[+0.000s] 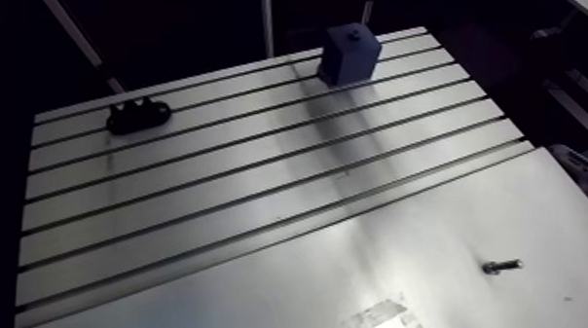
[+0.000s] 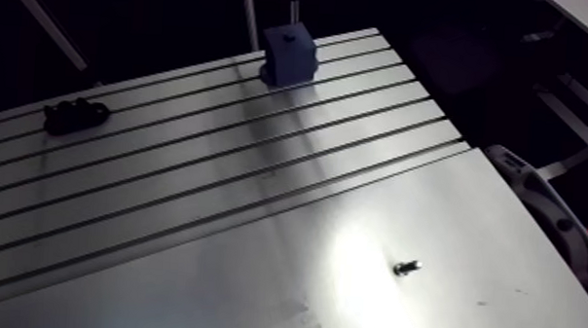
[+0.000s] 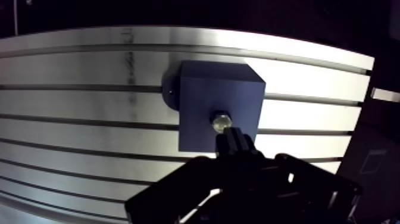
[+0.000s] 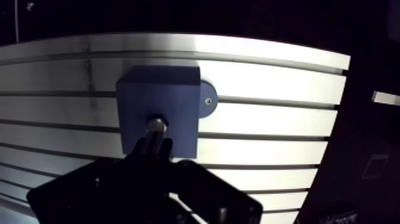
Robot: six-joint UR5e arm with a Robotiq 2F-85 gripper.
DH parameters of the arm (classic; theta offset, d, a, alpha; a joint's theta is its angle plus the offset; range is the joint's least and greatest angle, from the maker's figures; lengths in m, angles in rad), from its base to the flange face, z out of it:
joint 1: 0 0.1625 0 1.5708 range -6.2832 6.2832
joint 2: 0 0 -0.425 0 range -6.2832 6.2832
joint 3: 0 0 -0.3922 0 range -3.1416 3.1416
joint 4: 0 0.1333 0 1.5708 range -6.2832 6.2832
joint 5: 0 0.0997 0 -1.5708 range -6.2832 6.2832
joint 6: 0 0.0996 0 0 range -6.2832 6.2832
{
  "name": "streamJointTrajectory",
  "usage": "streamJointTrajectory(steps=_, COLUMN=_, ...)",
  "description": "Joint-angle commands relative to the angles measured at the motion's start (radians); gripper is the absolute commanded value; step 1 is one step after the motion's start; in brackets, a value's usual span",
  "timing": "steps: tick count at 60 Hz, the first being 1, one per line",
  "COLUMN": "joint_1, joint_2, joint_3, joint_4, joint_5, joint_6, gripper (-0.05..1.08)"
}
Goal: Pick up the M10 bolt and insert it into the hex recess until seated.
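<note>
In the wrist view a blue block [image 3: 205, 95] stands on the slotted table. A shiny M10 bolt [image 3: 221, 122] sits at a hole in the block's top face, its metal end showing just beyond my fingertips. My gripper [image 3: 230, 137] hangs right over the block, its dark fingers drawn together just above the bolt. How deep the bolt sits is hidden by the fingers. In the arm view the blue block [image 1: 350, 52] stands at the table's far edge, and only a sliver of the wrist shows above it.
A black clamp-like part [image 1: 138, 114] lies on the slotted table [image 1: 209, 180] at the far left. A small loose screw [image 1: 501, 267] rests on the smooth plate [image 1: 349, 277] at the near right. The table's edge runs close behind the block.
</note>
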Motion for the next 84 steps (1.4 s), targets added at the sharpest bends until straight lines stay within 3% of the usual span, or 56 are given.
streamJointTrajectory(steps=1, joint_1=-0.001, joint_2=0.004, joint_3=-0.003, joint_4=0.001, joint_5=0.002, joint_6=0.014, gripper=1.08)
streamJointTrajectory(steps=48, joint_1=0.000, joint_2=0.016, joint_3=0.012, joint_4=-0.008, joint_5=0.011, joint_6=0.017, gripper=1.07)
streamJointTrajectory(steps=84, joint_1=-0.001, joint_2=0.023, joint_3=0.015, joint_4=-0.014, joint_5=0.007, joint_6=0.015, gripper=1.08)
